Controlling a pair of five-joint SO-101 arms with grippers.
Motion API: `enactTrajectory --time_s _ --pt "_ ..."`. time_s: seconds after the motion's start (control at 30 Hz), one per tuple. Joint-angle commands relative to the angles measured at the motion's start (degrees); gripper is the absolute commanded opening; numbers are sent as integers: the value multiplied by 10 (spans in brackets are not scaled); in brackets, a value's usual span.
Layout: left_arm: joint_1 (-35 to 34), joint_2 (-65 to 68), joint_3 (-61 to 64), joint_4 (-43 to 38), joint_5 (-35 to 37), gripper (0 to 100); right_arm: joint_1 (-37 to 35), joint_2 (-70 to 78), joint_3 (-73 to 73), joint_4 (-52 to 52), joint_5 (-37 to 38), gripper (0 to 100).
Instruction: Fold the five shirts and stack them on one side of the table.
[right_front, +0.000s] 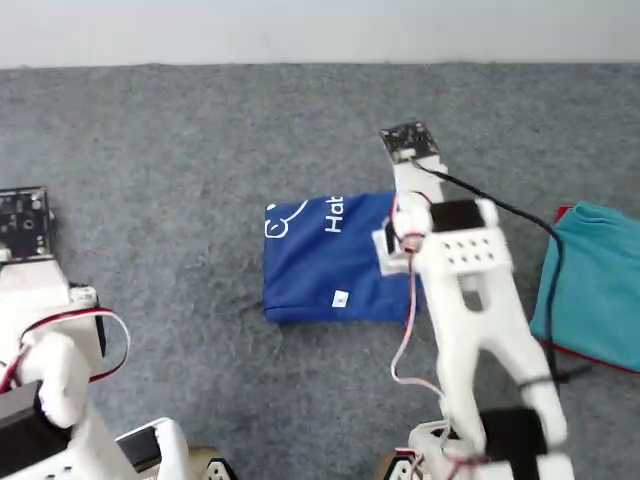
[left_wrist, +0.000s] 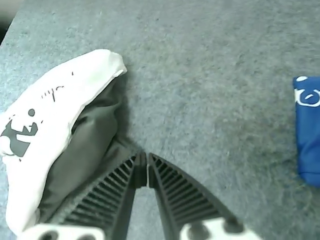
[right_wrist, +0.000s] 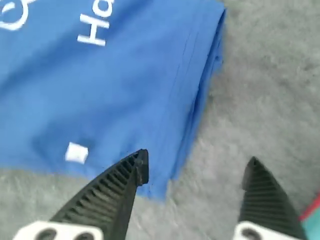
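I have the blue shirt (right_front: 325, 258) lying folded into a neat rectangle about the middle of the table (right_front: 150, 130), so I judge the folding of this 1 done and the step in hand to be moving it to the stack. My right claw (right_wrist: 197, 160) is released, jaws wide apart, low over the shirt's right-hand fold near its front corner, 1 jaw above the cloth and the other above bare table. At the right edge of the table sits a teal shirt (right_front: 600, 280) with something red showing under it, which I take to be the stack begun. The next move calls for lowering, pinching all the layers at that fold so none slips loose, then dragging or lifting the shirt toward the right edge without undoing it. My left claw (left_wrist: 147, 160) is clenched on nothing, hanging just beside a crumpled white shirt (left_wrist: 55, 110), well apart from the blue one and not yet folded.
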Motion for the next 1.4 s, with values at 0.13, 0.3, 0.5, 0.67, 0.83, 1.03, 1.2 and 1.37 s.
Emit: enactTrajectory --time_s 0.13,0.3,0.5,0.67,0.83,1.03,1.2,1.37 --pt "-61 -14 29 10 -46 14 -35 140 -83 -51 -72 326" --pt "-82 -13 29 10 -46 14 -38 225 -126 -78 -83 327" --pt "-82 -12 29 10 -46 14 -35 313 -155 -90 -78 319" --pt "-82 -11 29 10 -46 14 -35 327 -154 -86 -23 91" --pt "-82 -10 29 9 -47 14 -14 325 -155 -41 74 32" --pt "-82 -10 60 -25 -47 14 57 324 -156 -10 217 9" --pt "-82 -12 66 -32 -46 14 111 327 -186 -10 444 10" --pt "-81 -13 65 -32 -46 14 125 328 -265 -14 653 10"
